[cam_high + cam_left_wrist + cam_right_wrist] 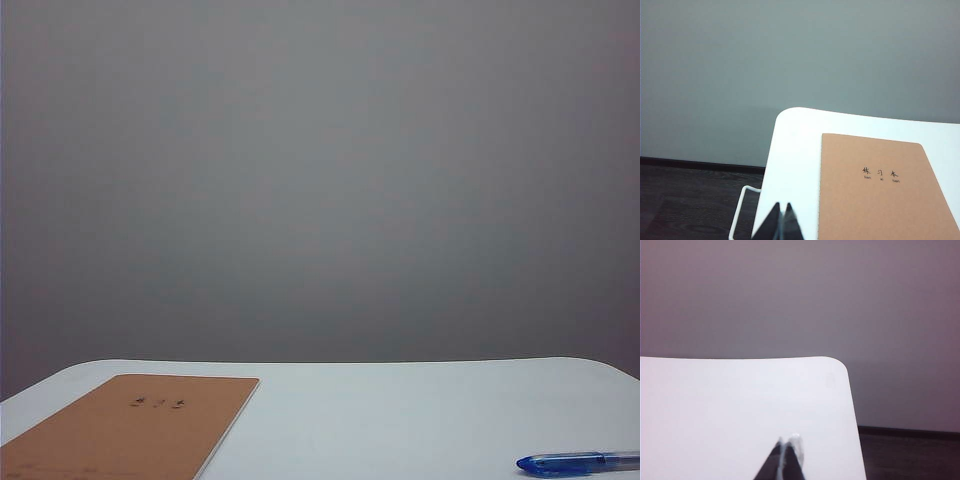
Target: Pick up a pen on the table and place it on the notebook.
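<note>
Two grippers, one table, one notebook, one pen:

Table [400, 410]: plain white, smooth, with rounded corners; a grey wall stands behind it.

Notebook [140, 430]: thin and flat with a tan kraft-brown cover, lying on the left side of the table in the exterior view; a few small dark printed characters sit near its far edge — the left wrist view shows them as three marks with tiny lettering beneath.

Left gripper [781, 220]: raised well above the table's edge beside the notebook, its dark fingers pressed together with nothing between them.

Right gripper [787, 455]: above bare white tabletop near a rounded corner, fingers closed tip to tip, holding nothing.

Pen [580, 462]: slim, lying flat at the near right of the table in the exterior view — dark blue cap end toward the middle, pale translucent barrel running off the right edge; well apart from the notebook and untouched.
</note>
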Tool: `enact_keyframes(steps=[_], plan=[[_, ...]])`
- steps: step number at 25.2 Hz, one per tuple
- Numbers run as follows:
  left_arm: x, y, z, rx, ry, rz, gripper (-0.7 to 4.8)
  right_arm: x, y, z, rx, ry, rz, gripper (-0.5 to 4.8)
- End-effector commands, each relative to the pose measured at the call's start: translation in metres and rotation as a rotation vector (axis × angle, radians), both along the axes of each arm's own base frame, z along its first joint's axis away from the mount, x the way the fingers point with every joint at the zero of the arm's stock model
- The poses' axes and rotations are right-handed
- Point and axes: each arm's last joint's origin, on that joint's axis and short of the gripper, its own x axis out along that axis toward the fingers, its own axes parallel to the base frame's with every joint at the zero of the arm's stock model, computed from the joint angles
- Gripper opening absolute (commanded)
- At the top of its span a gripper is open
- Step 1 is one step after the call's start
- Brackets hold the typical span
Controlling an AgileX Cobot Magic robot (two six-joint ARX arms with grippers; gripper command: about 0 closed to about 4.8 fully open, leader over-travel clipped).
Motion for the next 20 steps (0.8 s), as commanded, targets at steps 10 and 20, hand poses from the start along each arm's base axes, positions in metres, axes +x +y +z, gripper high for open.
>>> enact_keyframes(steps=[10, 20], plan=[[0.001, -0.002, 0.005, -0.036, -0.042, -0.057, -0.06, 0.001, 0.0, 0.009, 0.01, -0.105, -0.007, -0.05], [-0.019, -0.003, 0.094, -0.127, -0.29, -0.093, -0.06, -0.001, 0.0, 0.029, 0.202, -0.265, 0.002, -0.06]])
